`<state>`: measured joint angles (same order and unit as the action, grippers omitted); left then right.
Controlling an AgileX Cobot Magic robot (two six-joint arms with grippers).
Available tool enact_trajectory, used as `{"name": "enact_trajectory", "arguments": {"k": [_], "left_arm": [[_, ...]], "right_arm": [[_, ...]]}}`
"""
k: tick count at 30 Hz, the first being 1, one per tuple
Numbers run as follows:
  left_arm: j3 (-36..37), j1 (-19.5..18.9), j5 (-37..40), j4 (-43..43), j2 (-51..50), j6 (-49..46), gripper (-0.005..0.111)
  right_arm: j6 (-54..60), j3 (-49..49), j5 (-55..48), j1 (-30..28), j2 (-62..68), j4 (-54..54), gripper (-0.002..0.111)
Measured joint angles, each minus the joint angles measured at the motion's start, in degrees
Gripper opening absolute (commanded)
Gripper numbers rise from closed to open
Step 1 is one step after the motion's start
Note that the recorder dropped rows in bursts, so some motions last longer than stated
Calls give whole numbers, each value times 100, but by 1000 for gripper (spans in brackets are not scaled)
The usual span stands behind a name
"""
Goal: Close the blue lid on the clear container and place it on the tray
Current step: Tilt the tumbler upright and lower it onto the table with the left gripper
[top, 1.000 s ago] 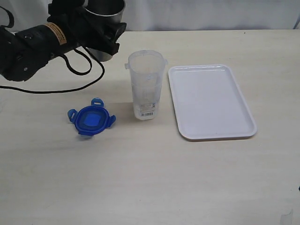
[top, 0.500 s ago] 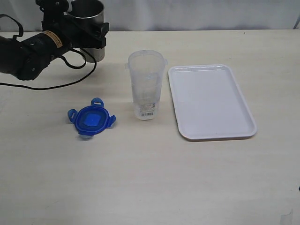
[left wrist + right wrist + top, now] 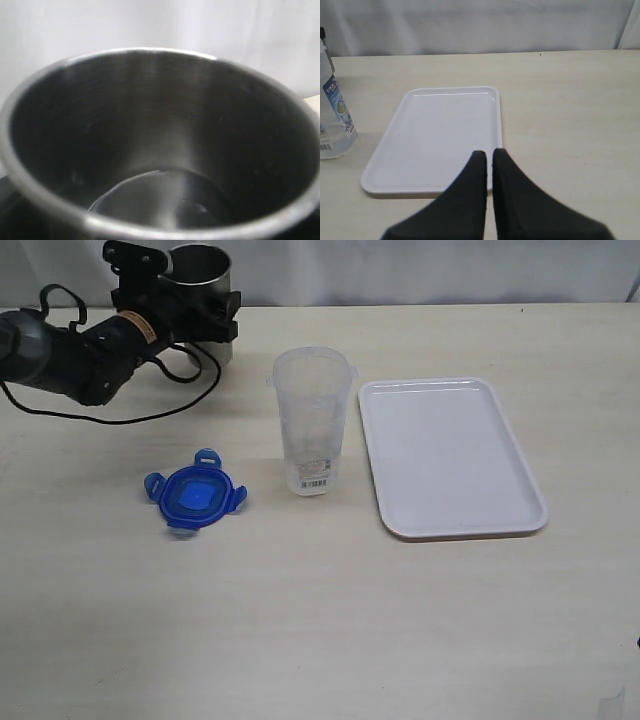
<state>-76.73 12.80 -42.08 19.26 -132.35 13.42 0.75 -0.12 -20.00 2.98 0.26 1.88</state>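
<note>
The blue lid [image 3: 194, 495] lies flat on the table, left of the clear container [image 3: 313, 420], which stands upright and open with its barcode label near the base. Right of it lies the white tray [image 3: 450, 455], with nothing on it. My left gripper [image 3: 195, 308] is at the back left, far from the lid, shut around a grey metal tumbler [image 3: 201, 265]; the tumbler's inside [image 3: 160, 150] fills the left wrist view. My right gripper [image 3: 490, 156] is shut with nothing in it, off to the right of the table's front, away from the tray; the container's base [image 3: 331, 130] shows at the side.
The left arm's black cable [image 3: 150, 412] loops over the table beside the tumbler. A pale curtain hangs behind the table's far edge. Bare tabletop lies in front of the lid, container and tray.
My left arm has shifted slightly back and to the left with the tumbler and still holds it upright near the far edge. Lid, container and tray have not moved.
</note>
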Motion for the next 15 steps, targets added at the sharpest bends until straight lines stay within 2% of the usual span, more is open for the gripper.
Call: {"name": "enact_trajectory", "arguments": {"k": [15], "left_arm": [[-202, 0, 0, 0, -361, 22, 0]], "right_arm": [[0, 0, 0, 0, 0, 0, 4]]}}
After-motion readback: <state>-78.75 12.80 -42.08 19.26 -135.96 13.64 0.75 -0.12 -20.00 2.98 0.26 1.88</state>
